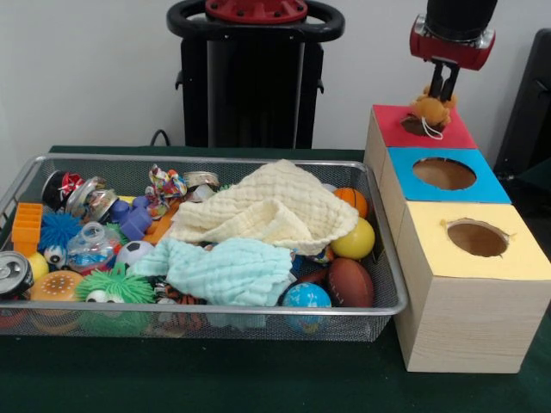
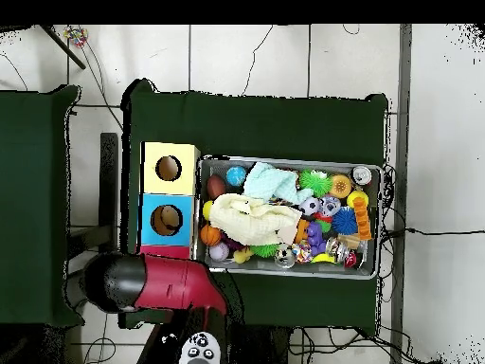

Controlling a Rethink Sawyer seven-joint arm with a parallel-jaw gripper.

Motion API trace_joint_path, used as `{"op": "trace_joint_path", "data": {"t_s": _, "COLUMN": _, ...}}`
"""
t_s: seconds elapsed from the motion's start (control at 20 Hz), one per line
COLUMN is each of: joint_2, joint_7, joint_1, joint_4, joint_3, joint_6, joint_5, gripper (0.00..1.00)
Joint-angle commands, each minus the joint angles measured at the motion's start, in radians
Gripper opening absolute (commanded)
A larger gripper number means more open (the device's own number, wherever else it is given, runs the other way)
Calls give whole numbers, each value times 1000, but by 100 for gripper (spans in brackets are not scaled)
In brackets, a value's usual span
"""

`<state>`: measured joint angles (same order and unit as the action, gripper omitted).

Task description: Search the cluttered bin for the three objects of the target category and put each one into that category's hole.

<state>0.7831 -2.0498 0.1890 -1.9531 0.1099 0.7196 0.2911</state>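
- Here, the pincer (image 1: pixel 442 91) stands clamped on a small orange plush toy (image 1: pixel 430 110) directly over the red box's hole (image 1: pixel 416 126).
- Risk: its dangling loop could snag the hole's rim.

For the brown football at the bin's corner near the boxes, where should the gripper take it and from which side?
Probably from straight above, jaws across the short middle of the football. It lies on its side with its top bare; the bin wall, globe ball and yellow ball crowd its sides. The gripper is at the red box.
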Motion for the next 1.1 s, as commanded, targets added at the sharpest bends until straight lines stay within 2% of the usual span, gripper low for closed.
{"op": "trace_joint_path", "data": {"t_s": 0.05, "joint_2": -77, "joint_7": -144, "joint_1": -62, "joint_4": 42, "joint_3": -93, "joint_6": 142, "joint_5": 46, "gripper": 0}}
{"op": "trace_joint_path", "data": {"t_s": 0.45, "joint_2": -119, "joint_7": -153, "joint_1": -49, "joint_4": 110, "joint_3": -56, "joint_6": 161, "joint_5": -10, "gripper": 0}}
{"op": "trace_joint_path", "data": {"t_s": 0.7, "joint_2": -140, "joint_7": -112, "joint_1": -85, "joint_4": 135, "joint_3": -76, "joint_6": 182, "joint_5": -4, "gripper": 0}}
{"op": "trace_joint_path", "data": {"t_s": 0.95, "joint_2": -162, "joint_7": -121, "joint_1": -92, "joint_4": 201, "joint_3": -97, "joint_6": 216, "joint_5": 9, "gripper": 0}}
{"op": "trace_joint_path", "data": {"t_s": 1.1, "joint_2": -184, "joint_7": -132, "joint_1": -99, "joint_4": 258, "joint_3": -97, "joint_6": 282, "joint_5": 1, "gripper": 0}}
